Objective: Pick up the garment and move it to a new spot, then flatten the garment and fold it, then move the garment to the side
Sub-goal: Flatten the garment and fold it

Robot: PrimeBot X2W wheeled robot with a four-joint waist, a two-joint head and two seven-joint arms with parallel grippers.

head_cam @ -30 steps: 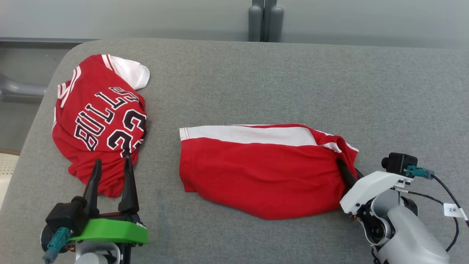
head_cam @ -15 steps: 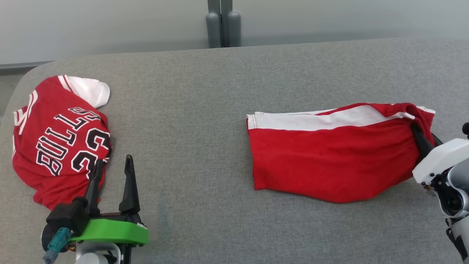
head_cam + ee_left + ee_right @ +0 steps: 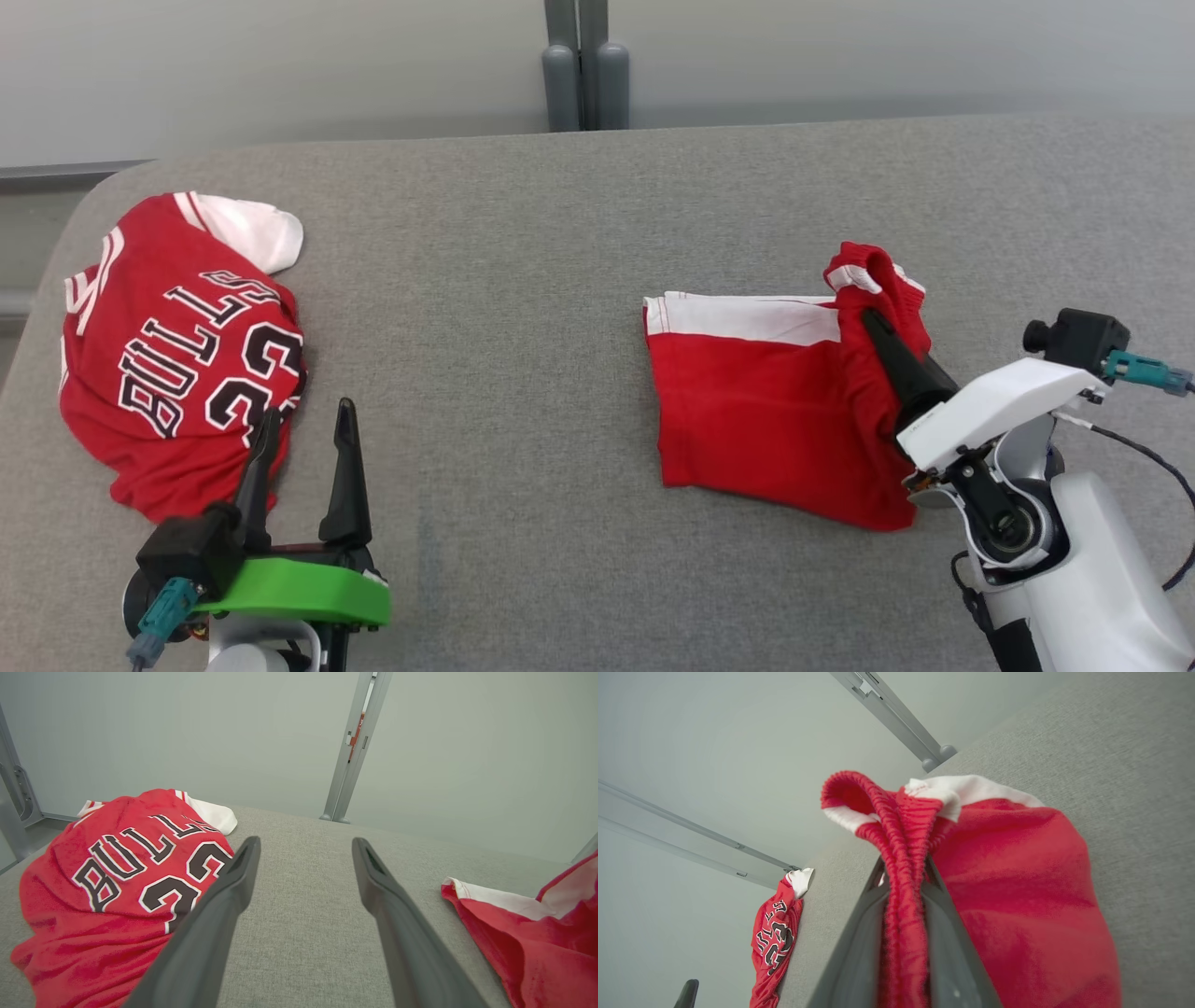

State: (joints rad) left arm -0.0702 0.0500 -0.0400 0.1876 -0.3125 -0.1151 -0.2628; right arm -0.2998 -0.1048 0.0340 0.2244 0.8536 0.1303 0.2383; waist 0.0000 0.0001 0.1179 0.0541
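Grey padded table (image 3: 579,233), pale wall behind. Red shorts (image 3: 756,411) are lying right of centre, with the waistband bunching upward and the right gripper (image 3: 873,322) pinching it. Left gripper (image 3: 308,411) is hovering, spread, at the edge of the jersey (image 3: 177,355). Step judged: folding. Next move is calling for a set-down, then flattening.

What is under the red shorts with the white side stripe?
The grey felt-like tabletop shows all around the red shorts, which lie on it. The right gripper pinches their ribbed waistband, raised over the rest. Anything beneath the cloth is covered.

One jersey (image 3: 177,345), one shorts (image 3: 766,411), two grippers (image 3: 308,411) (image 3: 873,322).
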